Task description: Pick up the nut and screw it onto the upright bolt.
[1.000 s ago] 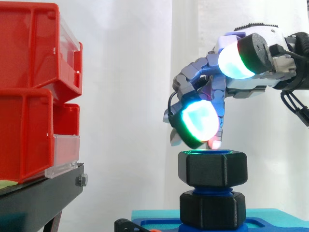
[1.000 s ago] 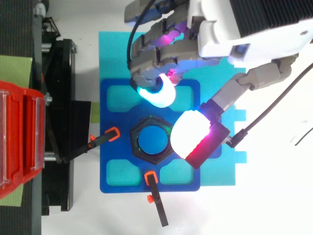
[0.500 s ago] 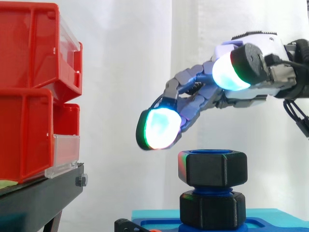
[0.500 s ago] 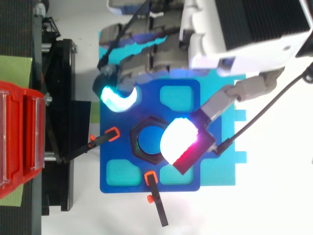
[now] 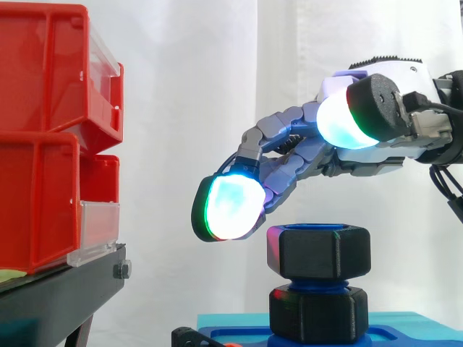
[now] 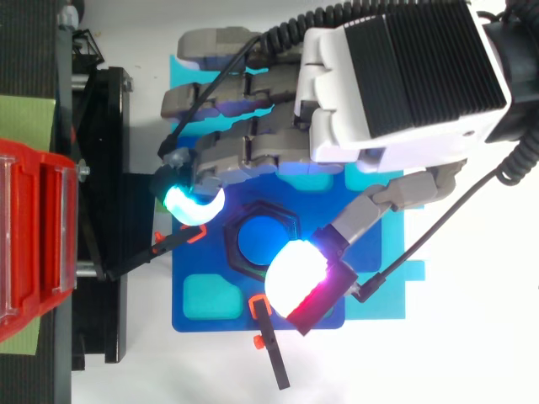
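The black hex nut (image 5: 323, 251) sits on top of the upright blue bolt (image 6: 259, 240), above a second black hex collar (image 5: 318, 314). From above, the nut's rim (image 6: 231, 244) rings the bolt's blue end. My hand (image 5: 380, 148) hovers over the nut, open, its fingers stretched out to the left and holding nothing. One glowing fingertip (image 5: 228, 210) hangs just left of the nut at the level of its top. The thumb pad (image 6: 295, 273) glows white at the nut's near right side. In the top view the back of the hand (image 6: 396, 80) lies over the far part of the plate.
The bolt stands on a dark blue fixture plate (image 6: 198, 324) lying on a cyan mat (image 6: 383, 299), held by orange-tipped black clamps (image 6: 263, 316). Red bins (image 5: 51, 137) on a black stand (image 5: 65, 293) stand close at the left.
The fingers have uncurled from above the nut and swept out to its left, dropping a little. The thumb has shifted a little toward the nut's near side. The nut stays on the bolt.
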### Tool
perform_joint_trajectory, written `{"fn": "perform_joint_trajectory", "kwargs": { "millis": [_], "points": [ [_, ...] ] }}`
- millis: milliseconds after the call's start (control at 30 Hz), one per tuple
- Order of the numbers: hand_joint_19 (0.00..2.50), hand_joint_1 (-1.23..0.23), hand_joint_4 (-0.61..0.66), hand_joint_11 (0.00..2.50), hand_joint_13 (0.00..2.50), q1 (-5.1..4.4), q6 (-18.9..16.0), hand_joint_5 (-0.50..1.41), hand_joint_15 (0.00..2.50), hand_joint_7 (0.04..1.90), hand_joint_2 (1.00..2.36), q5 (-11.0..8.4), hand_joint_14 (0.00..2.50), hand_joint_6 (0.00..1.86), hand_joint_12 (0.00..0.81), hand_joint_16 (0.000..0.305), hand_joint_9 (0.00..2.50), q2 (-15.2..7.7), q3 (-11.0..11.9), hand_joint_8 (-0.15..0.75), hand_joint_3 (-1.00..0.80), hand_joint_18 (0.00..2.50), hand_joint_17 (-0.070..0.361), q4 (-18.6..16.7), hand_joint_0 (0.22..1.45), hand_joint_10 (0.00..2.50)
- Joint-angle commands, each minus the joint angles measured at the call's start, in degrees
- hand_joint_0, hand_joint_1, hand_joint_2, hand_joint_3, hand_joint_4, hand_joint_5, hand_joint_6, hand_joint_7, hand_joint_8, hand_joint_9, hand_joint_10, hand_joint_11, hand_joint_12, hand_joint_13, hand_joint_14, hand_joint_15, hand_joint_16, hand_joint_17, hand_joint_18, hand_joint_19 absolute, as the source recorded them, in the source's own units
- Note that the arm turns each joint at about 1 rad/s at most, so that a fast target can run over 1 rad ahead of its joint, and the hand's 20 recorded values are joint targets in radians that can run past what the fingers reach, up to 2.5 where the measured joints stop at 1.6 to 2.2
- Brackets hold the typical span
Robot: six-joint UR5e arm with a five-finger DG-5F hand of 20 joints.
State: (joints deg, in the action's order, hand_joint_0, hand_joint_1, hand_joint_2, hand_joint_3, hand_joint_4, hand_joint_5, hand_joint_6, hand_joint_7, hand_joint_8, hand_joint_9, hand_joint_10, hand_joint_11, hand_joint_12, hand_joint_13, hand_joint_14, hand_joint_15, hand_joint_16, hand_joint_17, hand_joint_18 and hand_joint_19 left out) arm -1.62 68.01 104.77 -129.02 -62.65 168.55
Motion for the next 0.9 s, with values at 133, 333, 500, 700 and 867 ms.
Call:
{"fn": "perform_joint_trajectory", "kwargs": {
  "millis": [133, 333, 500, 700, 867],
  "points": [
    [0.00, -0.17, 0.20, 0.00, 0.20, -0.32, 0.10, -0.14, 0.00, 0.80, 1.00, 0.00, 0.00, 0.50, 0.339, 0.047, 0.64, 0.00, -0.02, 0.253, -0.50, 0.00, 0.105, 0.64, 0.49, 0.00],
    [0.00, -0.17, 0.21, 0.00, 0.21, -0.23, 0.10, -0.12, 0.00, 0.88, 1.00, 0.17, 0.00, 0.50, 0.338, 0.046, 0.66, 0.00, -0.02, 0.260, -0.50, 0.00, 0.104, 1.60, 0.49, 0.00],
    [0.00, -0.17, 0.22, 0.00, 0.21, 0.03, 0.10, -0.12, 0.00, 0.92, 1.00, 0.17, 0.00, 0.50, 0.336, 0.046, 0.66, 0.00, -0.02, 0.261, -0.50, 0.00, 0.104, 1.34, 0.49, 0.00],
    [0.00, -0.17, 0.23, 0.00, 0.21, 0.47, 0.10, -0.11, 0.00, 0.98, 1.00, 0.35, 0.00, 0.50, 0.335, 0.046, 0.66, 0.00, -0.02, 0.261, -0.50, 0.00, 0.103, 1.34, 0.50, 0.00],
    [0.00, -0.18, 0.22, 0.00, 0.23, 0.74, 0.10, -0.11, 0.00, 1.00, 1.00, 1.05, 0.00, 0.50, 0.334, 0.045, 0.67, 0.00, -0.11, 0.263, -0.50, 0.00, 0.101, 1.52, 0.50, 0.00]
  ]
}}
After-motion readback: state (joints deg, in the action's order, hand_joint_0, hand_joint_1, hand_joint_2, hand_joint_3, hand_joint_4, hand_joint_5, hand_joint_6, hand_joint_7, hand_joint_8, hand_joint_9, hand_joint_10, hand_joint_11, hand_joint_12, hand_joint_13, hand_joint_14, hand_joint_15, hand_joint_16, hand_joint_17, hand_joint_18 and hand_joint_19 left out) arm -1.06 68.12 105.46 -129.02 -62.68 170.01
